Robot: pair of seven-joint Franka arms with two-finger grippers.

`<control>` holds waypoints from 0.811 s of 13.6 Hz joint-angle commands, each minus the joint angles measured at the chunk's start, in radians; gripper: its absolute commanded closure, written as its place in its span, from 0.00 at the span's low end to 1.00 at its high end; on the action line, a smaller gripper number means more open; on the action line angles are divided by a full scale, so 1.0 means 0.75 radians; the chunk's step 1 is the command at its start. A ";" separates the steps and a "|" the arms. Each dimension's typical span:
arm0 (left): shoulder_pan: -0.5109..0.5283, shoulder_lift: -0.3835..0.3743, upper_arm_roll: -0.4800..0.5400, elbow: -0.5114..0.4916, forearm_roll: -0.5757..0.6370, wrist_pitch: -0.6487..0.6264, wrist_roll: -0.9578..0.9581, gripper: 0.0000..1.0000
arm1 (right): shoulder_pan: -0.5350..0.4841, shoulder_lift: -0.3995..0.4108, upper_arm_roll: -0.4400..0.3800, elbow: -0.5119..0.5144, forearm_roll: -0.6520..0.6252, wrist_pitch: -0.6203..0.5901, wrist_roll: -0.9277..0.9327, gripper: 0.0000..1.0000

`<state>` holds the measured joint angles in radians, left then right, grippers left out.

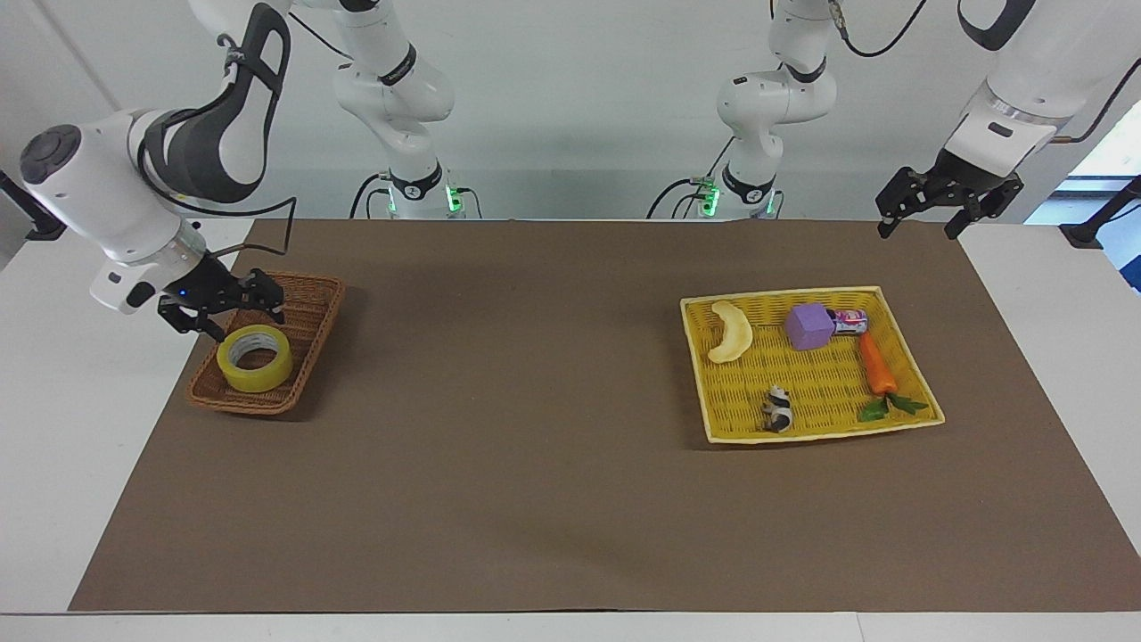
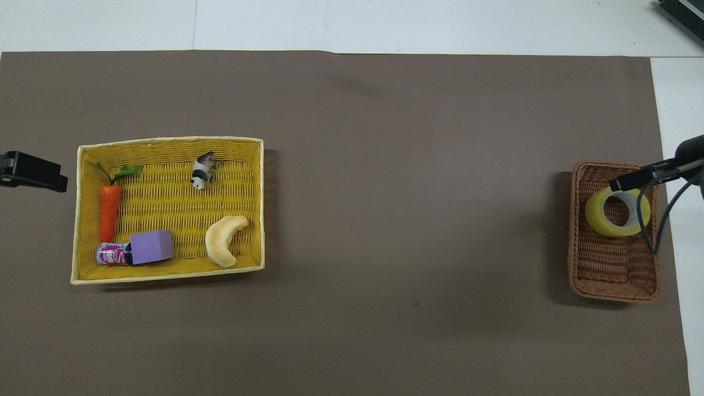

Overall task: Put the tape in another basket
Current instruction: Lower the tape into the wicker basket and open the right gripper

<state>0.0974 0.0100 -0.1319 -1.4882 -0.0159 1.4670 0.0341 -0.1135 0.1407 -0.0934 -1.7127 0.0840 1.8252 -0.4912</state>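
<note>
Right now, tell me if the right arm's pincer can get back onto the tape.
Probably yes. The right pincer hangs open just above the tape, which lies flat in the brown basket with nothing over it.

both tools [image 1: 233, 310] [image 1: 923, 212] open, l arm idle
</note>
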 commanded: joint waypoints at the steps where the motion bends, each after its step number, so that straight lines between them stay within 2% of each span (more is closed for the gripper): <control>1: 0.017 -0.024 -0.008 -0.024 -0.014 0.010 0.012 0.00 | 0.098 -0.107 0.004 0.015 -0.104 -0.055 0.165 0.00; 4: 0.019 -0.024 -0.008 -0.024 -0.016 0.010 0.012 0.00 | 0.180 -0.198 0.008 0.044 -0.110 -0.124 0.415 0.00; 8: 0.017 -0.024 -0.008 -0.024 -0.016 0.010 0.012 0.00 | 0.184 -0.240 0.022 0.242 -0.085 -0.382 0.726 0.00; 11: 0.019 -0.024 -0.008 -0.024 -0.016 0.012 0.012 0.00 | 0.186 -0.353 0.039 0.139 -0.094 -0.409 0.800 0.00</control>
<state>0.0974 0.0100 -0.1319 -1.4882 -0.0159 1.4670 0.0341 0.0322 -0.0787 -0.0783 -1.5497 0.0189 1.5273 0.0594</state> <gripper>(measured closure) 0.000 0.000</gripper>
